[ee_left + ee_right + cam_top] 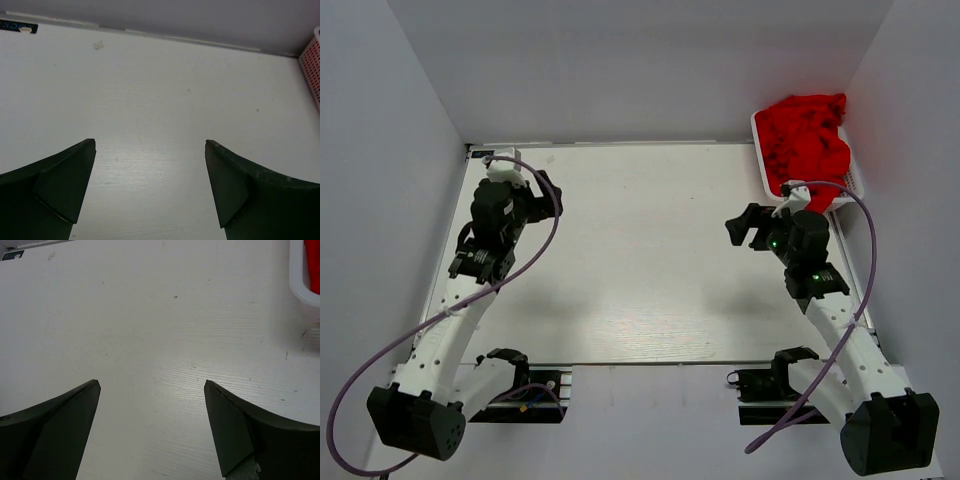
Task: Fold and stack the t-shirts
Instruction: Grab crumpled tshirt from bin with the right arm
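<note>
Nothing is folded yet; the t-shirts (807,140) lie heaped in the basket (760,150) at one o'clock; left gripper (150,145) and right gripper (152,385) gape wide, empty; next, probably, the right must pluck one shirt out.

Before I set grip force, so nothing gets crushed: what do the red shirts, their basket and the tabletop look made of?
The t-shirts look like soft matte red cloth: they lie crumpled in folds. The basket seems smooth white plastic, its walls slotted. The table looks like pale wood-grain laminate or painted wood, faintly streaked; I cannot tell which.
</note>
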Robot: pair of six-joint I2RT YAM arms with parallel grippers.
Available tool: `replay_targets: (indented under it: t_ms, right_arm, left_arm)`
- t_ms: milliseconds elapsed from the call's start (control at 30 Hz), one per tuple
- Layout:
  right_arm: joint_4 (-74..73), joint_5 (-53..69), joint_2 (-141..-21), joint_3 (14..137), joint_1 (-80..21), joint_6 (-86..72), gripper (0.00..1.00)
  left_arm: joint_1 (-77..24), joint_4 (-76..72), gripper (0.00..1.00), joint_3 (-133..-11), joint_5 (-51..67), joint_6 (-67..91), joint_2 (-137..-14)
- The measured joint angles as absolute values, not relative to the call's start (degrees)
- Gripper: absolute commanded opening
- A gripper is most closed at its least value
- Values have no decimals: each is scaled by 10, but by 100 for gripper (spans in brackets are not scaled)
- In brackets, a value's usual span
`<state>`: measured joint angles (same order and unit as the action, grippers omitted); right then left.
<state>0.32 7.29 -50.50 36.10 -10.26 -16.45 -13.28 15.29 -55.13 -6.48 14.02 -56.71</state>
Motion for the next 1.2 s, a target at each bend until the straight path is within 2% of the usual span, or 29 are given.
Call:
replay_targets:
  t_ms: [167, 300, 467, 667, 867, 1000, 1033, 1067, 1200]
  right_arm:
    - [-1, 55, -529, 395, -102, -155, 90]
    - [-8, -23, -582, 442, -101, -143, 90]
    - [-53, -96, -716, 600, -93, -107, 90]
    - [-126, -166, -895, 806, -59, -80, 90]
    - [-196, -179, -1060, 989, 4, -74, 88]
    - [-237, -174, -1190, 1131, 43, -69, 84]
    - [-246, -174, -1219, 1160, 51, -68, 76]
    - [-250, -173, -1243, 1183, 57, -64, 73]
    - [-270, -154, -1301, 1212, 74, -58, 73]
  left_arm:
    - [-132, 129, 100, -516, -66, 156, -499]
    - [-132, 139, 100, -536, -67, 160, -518]
    - [-132, 170, 100, -582, -80, 163, -602]
    - [-132, 179, 100, -581, -86, 166, -622]
    - [-132, 178, 100, -589, -97, 162, -650]
    - [-132, 180, 100, -597, -101, 156, -683]
    - [-132, 181, 100, -601, -101, 154, -692]
    - [-132, 181, 100, -604, -101, 153, -701]
    - [-132, 187, 100, -620, -101, 149, -737]
